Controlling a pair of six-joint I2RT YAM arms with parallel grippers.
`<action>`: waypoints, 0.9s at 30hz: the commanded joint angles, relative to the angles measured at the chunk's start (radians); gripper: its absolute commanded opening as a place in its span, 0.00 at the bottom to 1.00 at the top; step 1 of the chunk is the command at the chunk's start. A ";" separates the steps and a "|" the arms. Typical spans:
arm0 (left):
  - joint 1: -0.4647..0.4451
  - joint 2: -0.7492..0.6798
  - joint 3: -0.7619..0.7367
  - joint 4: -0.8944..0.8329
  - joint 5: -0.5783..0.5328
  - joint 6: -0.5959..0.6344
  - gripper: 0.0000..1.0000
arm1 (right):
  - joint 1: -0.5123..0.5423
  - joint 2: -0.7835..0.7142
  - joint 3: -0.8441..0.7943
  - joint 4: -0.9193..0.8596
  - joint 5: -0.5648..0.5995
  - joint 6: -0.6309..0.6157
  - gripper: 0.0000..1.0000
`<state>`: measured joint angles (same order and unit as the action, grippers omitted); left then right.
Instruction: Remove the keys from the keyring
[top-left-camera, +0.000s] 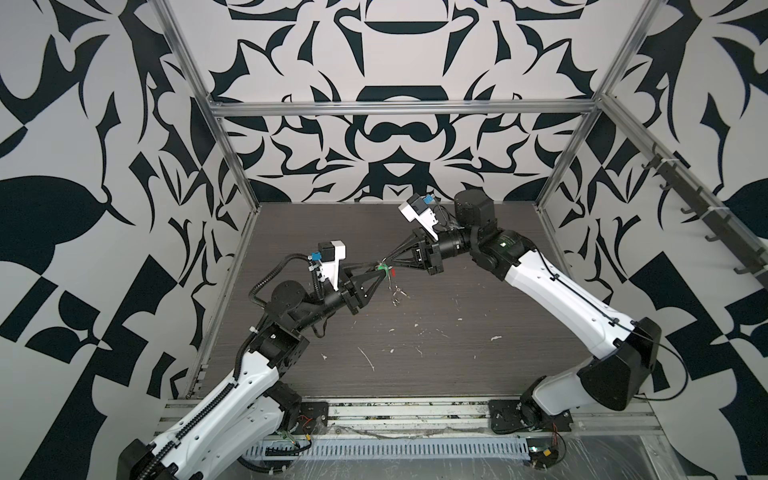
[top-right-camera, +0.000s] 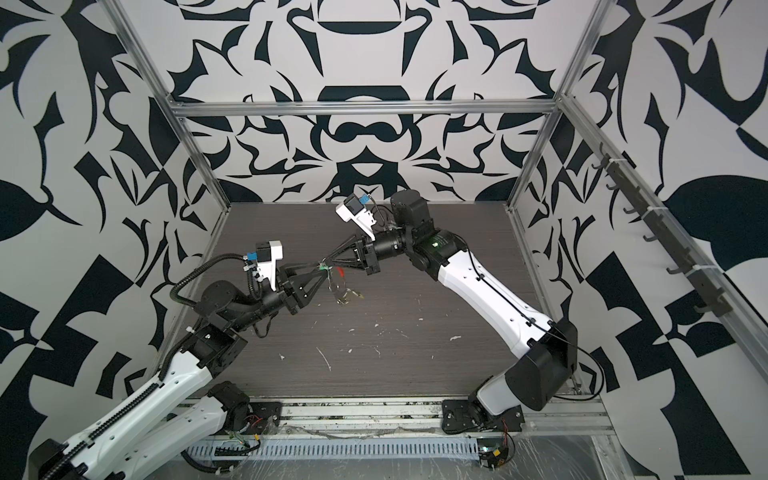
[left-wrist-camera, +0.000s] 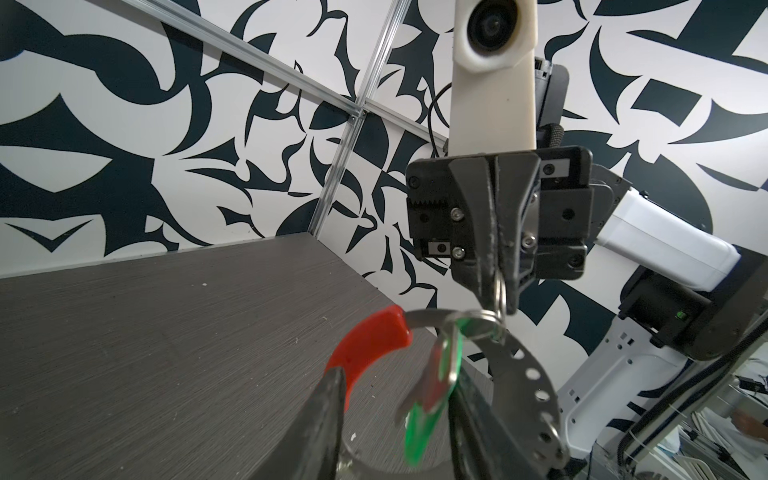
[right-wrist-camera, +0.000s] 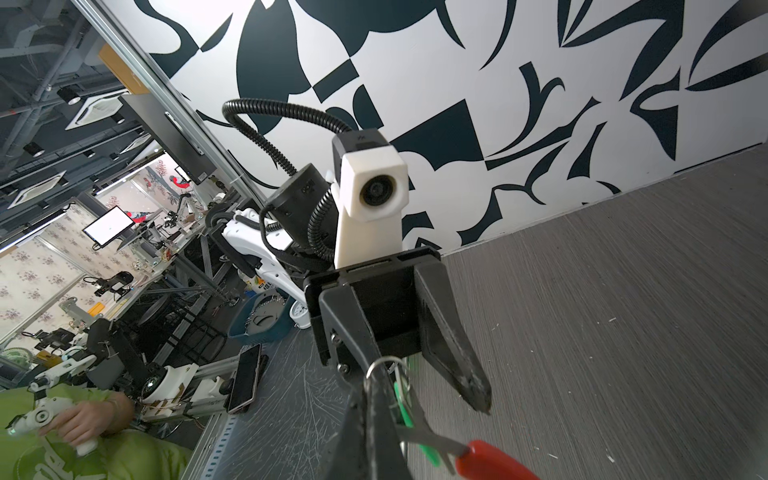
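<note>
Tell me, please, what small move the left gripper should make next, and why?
Probably close the left gripper on the green key. Its jaws stand open on either side of the key, while the right gripper is shut on the small ring and steadies the bunch.

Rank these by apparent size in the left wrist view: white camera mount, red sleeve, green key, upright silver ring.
1. white camera mount
2. red sleeve and green key: about alike, so unranked
3. upright silver ring
</note>
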<state>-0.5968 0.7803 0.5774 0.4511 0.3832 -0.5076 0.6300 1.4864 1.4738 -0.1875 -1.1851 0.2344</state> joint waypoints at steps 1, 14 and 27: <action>-0.001 0.000 0.015 0.040 0.002 0.002 0.43 | 0.009 -0.038 -0.008 0.057 -0.022 0.008 0.00; -0.001 -0.007 0.015 0.061 0.013 -0.017 0.17 | 0.010 -0.039 -0.023 0.083 -0.001 0.028 0.00; -0.001 -0.089 -0.014 -0.033 -0.067 -0.033 0.00 | 0.010 -0.064 -0.095 0.176 0.139 0.116 0.00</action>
<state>-0.6003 0.7242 0.5770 0.4217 0.3515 -0.5308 0.6365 1.4635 1.3998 -0.1013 -1.1042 0.2966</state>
